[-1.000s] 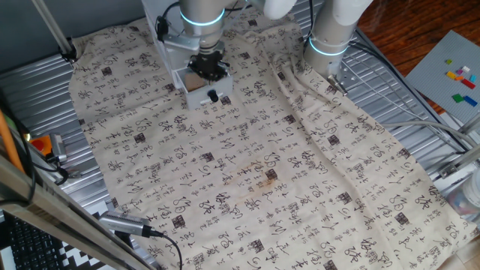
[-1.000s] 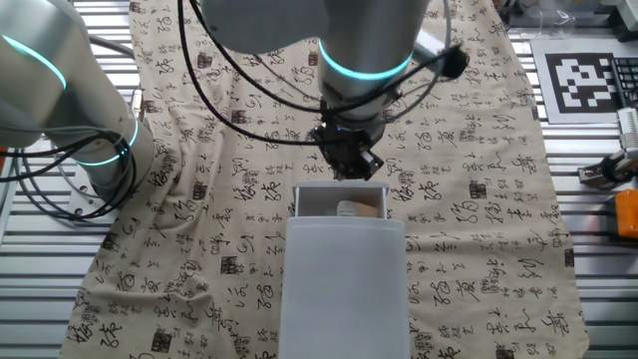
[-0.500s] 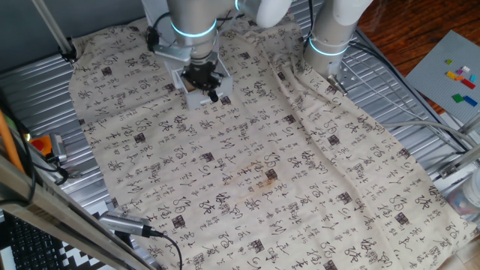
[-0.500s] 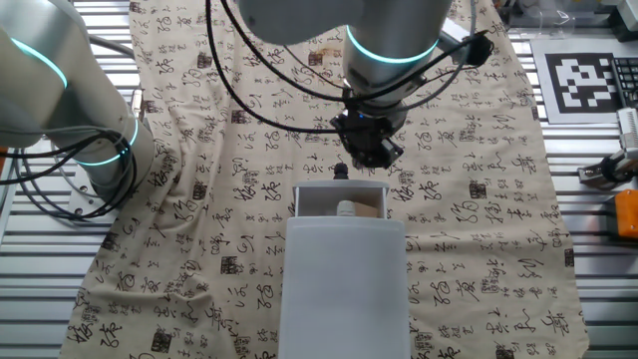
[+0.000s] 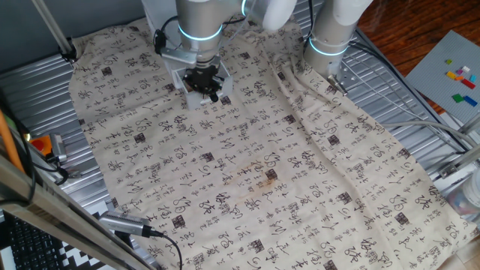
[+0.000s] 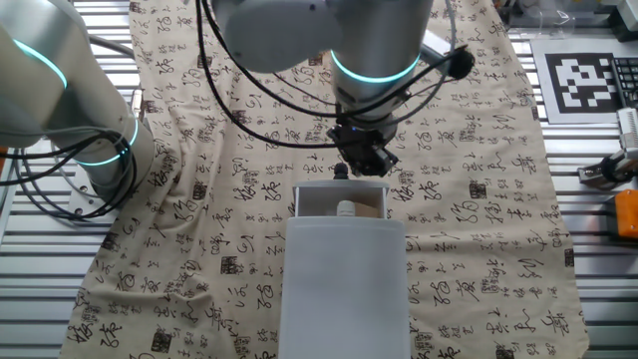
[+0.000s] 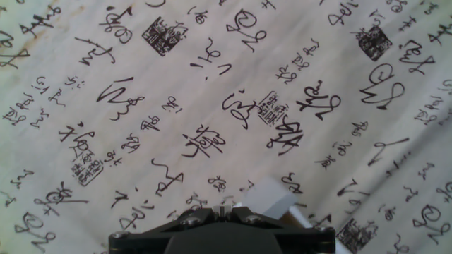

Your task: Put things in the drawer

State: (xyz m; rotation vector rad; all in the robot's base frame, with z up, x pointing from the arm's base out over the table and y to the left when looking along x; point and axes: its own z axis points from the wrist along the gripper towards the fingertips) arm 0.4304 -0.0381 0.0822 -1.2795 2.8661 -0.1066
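The white drawer unit [image 6: 344, 274] stands on the patterned cloth with its drawer [image 6: 311, 202] pulled out. A small tan block [image 6: 346, 209] lies inside the drawer. The black knob [image 6: 340, 172] shows at the drawer's front. My gripper [image 6: 363, 158] hangs just in front of the drawer, right beside the knob, with nothing in it. In one fixed view the gripper [image 5: 204, 82] covers the drawer front [image 5: 196, 97]. In the hand view the fingertips [image 7: 223, 212] are pressed together over the cloth, and a white corner of the drawer [image 7: 277, 203] shows beside them.
A second arm's base [image 5: 330, 41] stands on the cloth to the right of the drawer unit [image 5: 154, 15]. Tiny coloured bricks [image 5: 461, 79] lie on a grey plate at the far right. The cloth [image 5: 255, 172] covers the table in front of the drawer.
My gripper has come off the open drawer and dropped in front of it, beside the knob. The block stays in the drawer, which has not moved.
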